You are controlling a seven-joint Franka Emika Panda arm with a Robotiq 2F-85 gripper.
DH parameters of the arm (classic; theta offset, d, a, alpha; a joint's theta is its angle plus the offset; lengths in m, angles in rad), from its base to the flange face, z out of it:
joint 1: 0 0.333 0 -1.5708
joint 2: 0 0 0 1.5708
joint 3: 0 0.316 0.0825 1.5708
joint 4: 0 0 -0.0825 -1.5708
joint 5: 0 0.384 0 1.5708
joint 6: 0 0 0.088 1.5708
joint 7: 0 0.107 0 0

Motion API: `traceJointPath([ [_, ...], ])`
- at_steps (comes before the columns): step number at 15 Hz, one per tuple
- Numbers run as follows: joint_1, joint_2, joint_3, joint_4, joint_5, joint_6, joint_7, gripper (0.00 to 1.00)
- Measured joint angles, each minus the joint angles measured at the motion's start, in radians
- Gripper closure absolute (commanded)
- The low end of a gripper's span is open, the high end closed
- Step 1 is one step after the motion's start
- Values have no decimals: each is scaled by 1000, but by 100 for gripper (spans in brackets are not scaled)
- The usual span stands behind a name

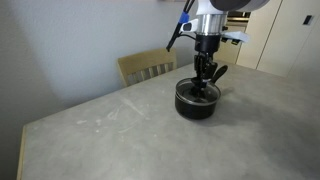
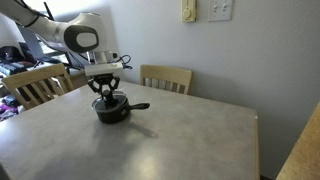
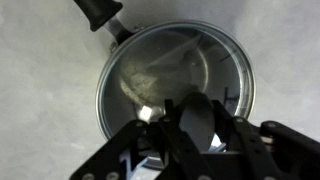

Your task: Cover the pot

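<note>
Small round black saucepan point(image 1: 196, 104) with low walls, standing on a grey, mottled, matt tabletop point(image 1: 110, 130), inward of the table edge behind which a slat-back wooden chair point(image 1: 147, 66) stands. Its long, straight black handle point(image 2: 138, 106) projects sideways, level with the surface; in the wrist view the handle's flared root point(image 3: 100, 12) meets the pan wall at the upper left. A flat round glass lid point(image 3: 150, 70) with a bright metal rim lies across the pan's mouth, the glass transparent and streaked with reflections; whether it is fully seated cannot be told. At the lid's centre is a rounded, glossy black knob point(image 3: 203, 115). The gripper point(image 1: 204, 82) descends vertically from the white, smooth-cased arm point(image 2: 78, 38) and is closed on this knob, its dark fingers point(image 3: 240, 140) flanking it on both sides. A pale mark on the gripper body is too blurred to read. A second wooden chair point(image 2: 35, 85) stands at the adjoining table edge. Two rectangular wall plates point(image 2: 220, 9), cream and white, are fixed to the plain wall above, and flat-fronted pale cabinet doors point(image 1: 290, 35) stand beyond the far corner of the table.
</note>
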Motion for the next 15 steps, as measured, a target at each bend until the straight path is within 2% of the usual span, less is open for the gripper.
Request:
traceJointPath([
  [10, 0, 0, 0, 1, 0, -5, 0, 86],
  [15, 0, 0, 0, 7, 0, -70, 0, 86],
])
